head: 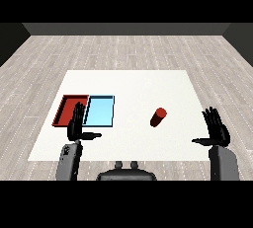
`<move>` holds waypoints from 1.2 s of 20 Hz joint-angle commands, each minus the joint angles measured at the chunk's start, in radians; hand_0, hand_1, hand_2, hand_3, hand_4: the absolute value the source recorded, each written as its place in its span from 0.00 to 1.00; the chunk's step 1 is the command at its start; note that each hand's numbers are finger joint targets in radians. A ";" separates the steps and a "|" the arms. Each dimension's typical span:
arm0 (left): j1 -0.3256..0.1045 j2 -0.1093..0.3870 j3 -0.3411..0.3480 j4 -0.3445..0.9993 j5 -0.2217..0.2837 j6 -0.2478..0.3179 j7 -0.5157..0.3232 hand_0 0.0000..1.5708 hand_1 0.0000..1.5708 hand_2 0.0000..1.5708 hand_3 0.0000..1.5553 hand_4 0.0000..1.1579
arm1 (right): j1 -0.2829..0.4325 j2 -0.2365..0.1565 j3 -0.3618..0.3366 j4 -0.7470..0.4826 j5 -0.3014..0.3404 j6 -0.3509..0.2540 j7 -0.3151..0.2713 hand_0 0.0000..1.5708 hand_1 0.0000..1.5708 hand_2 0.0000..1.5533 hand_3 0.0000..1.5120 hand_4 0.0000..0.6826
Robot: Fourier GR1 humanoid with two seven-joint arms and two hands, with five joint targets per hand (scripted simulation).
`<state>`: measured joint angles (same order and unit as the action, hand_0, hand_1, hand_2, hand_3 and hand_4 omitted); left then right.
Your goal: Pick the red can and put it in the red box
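This is ahead for you: red can (158, 117) standing upright, away from your empty, open-fingered right hand (217, 129).

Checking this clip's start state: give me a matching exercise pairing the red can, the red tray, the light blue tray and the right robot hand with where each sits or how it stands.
Things:
1. red can
2. red tray
3. light blue tray
4. right robot hand

Places or states:
A. at the table's left, partly behind the left robot hand
B. standing upright on the bare table, right of both trays
C. open, fingers straight, holding nothing
D. between the other tray and the can

Pairs: 1-B, 2-A, 3-D, 4-C
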<state>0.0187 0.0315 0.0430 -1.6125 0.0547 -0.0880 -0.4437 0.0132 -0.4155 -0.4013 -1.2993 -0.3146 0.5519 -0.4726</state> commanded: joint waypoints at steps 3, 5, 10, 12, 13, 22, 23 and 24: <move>0.058 -0.002 -0.019 -0.120 0.021 -0.008 0.057 0.00 0.00 0.00 0.00 0.00 | -0.062 0.019 -0.004 0.053 0.023 -0.007 -0.008 0.00 0.00 0.00 0.00 0.00; 0.001 0.012 0.014 -0.021 0.021 -0.011 0.010 0.00 0.00 0.00 0.00 0.00 | -0.046 0.007 -0.011 0.023 0.013 0.007 0.040 0.00 0.00 0.00 0.00 0.00; -0.019 0.014 0.026 0.005 0.043 -0.022 -0.002 0.00 0.00 0.00 0.00 0.00 | -0.092 0.068 0.034 0.084 0.062 -0.020 -0.011 0.00 0.00 0.00 0.00 0.00; -0.072 0.039 0.068 0.000 0.058 -0.001 0.057 0.00 0.00 0.00 0.00 0.00 | -0.097 0.053 0.036 0.081 0.061 -0.016 0.022 0.00 0.00 0.00 0.00 0.00; -0.033 -0.007 0.013 0.005 0.010 0.023 -0.013 0.00 0.00 0.00 0.00 0.00 | -0.066 0.070 0.046 0.020 0.071 -0.036 0.042 0.00 0.00 0.00 0.00 0.00; -0.020 0.006 0.028 -0.017 0.061 -0.008 0.021 0.00 0.00 0.00 0.00 0.00 | -0.220 0.101 0.089 0.191 0.097 -0.071 0.046 0.00 0.00 0.00 0.00 0.00; 0.045 0.035 0.039 -0.110 0.106 -0.054 0.060 0.00 0.00 0.00 0.00 0.00 | -0.186 0.080 0.063 0.127 0.034 -0.052 0.136 0.00 0.00 0.00 0.00 0.00; 0.013 0.010 0.028 -0.089 0.073 -0.002 0.074 0.00 0.00 0.00 0.00 0.00 | -0.202 0.107 0.076 0.122 0.022 -0.069 0.163 0.00 0.00 0.00 0.00 0.00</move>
<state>0.0231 0.0425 0.0718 -1.6568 0.1199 -0.1040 -0.4192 -0.1686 -0.3319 -0.3370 -1.1759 -0.2612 0.4915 -0.3722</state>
